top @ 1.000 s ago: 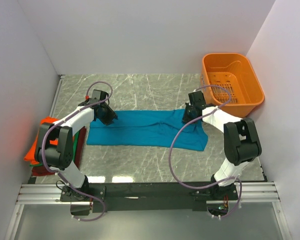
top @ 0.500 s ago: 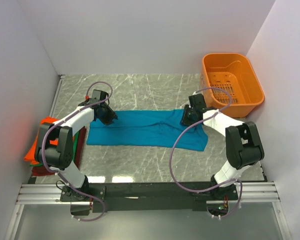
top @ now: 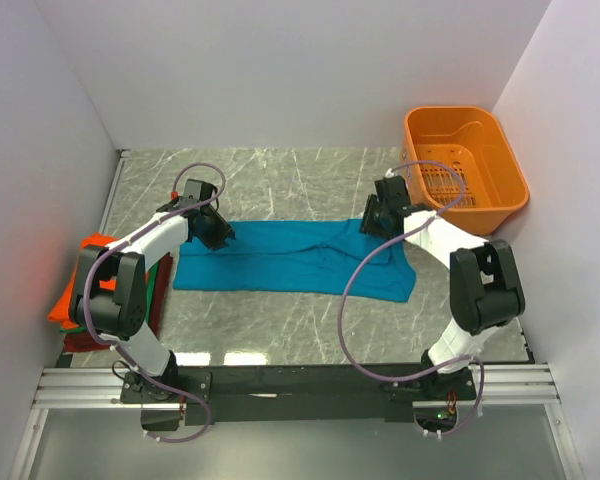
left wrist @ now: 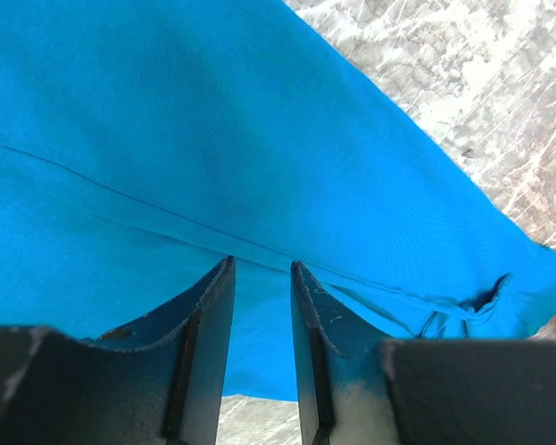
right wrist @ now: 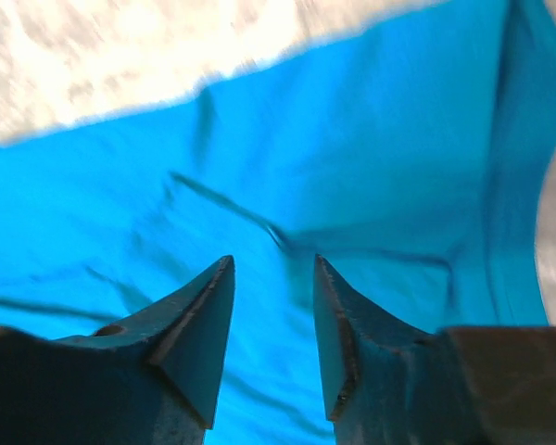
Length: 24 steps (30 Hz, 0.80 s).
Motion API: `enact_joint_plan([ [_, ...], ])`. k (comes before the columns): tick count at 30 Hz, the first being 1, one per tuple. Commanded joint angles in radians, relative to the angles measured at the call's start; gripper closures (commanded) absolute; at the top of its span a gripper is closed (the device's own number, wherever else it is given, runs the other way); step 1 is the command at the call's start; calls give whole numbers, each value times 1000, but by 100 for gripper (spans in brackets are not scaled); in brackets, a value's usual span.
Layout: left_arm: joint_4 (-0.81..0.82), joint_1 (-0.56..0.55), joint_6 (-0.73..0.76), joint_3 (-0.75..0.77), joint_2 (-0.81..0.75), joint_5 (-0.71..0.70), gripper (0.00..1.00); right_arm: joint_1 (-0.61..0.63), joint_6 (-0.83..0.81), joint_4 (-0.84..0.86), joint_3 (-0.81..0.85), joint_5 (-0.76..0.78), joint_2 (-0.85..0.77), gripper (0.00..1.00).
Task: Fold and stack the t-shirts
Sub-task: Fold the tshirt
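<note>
Tabletop [top: 280, 175], t-shirt [top: 270, 262] beneath left pincer [left wrist: 262, 263]

no readable text, labels, brands, numbers or signs show in any view.

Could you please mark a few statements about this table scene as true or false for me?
1. The blue shirt lies spread on the table. True.
2. The basket stands at the far left corner. False: it stands at the far right corner.
3. The left tool and the right tool are both over the blue shirt. True.
4. The blue shirt lies on the pile of folded shirts. False: the pile sits at the table's left edge, and the blue shirt is on the table itself.
</note>
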Motion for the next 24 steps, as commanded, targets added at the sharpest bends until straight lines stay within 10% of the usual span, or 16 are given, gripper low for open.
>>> enact_joint_plan([
  [1, 1, -6, 3, 4, -11, -2, 64, 0, -15, 31, 79, 9, 46, 55],
  [24, 2, -9, 2, 4, -6, -5, 66, 10, -24, 47, 17, -49, 54, 80],
])
